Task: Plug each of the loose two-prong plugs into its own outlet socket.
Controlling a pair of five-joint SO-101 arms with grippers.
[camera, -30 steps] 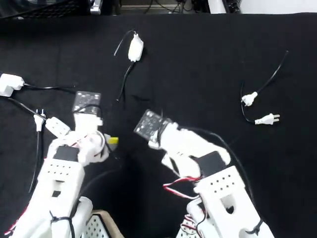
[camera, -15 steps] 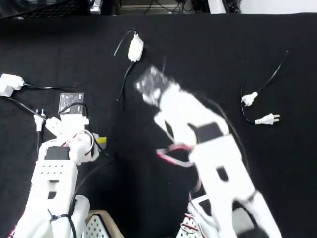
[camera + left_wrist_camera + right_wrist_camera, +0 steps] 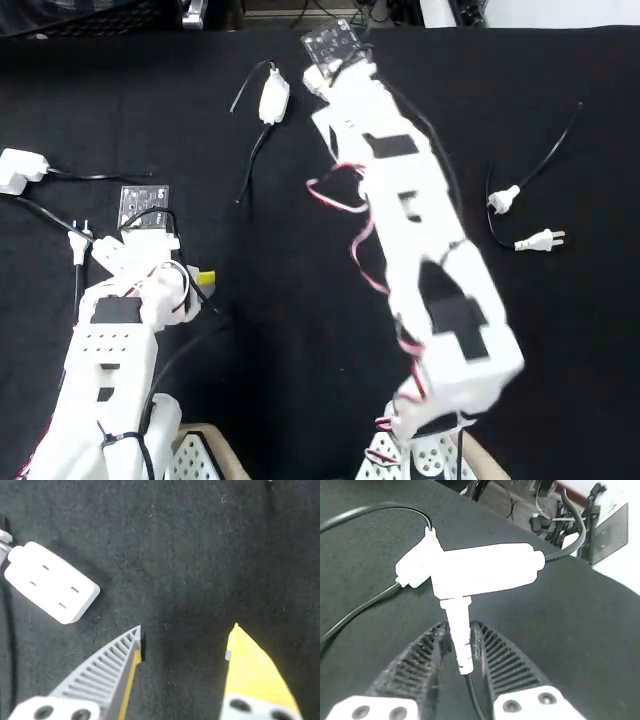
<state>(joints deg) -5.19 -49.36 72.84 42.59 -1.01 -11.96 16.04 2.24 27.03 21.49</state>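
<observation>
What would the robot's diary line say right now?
left claw: open, near outlet socket | right claw: shut on white plug at second outlet socket

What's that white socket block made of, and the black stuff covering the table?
Socket block: looks like hard moulded plastic, smooth, faintly glossy, with rounded edges. Table cover: probably felt or similar fabric, matte with a fuzzy speckled surface.

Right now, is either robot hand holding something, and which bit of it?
The right gripper seems to pinch a white plug by its body; the left gripper is open and empty.
</observation>
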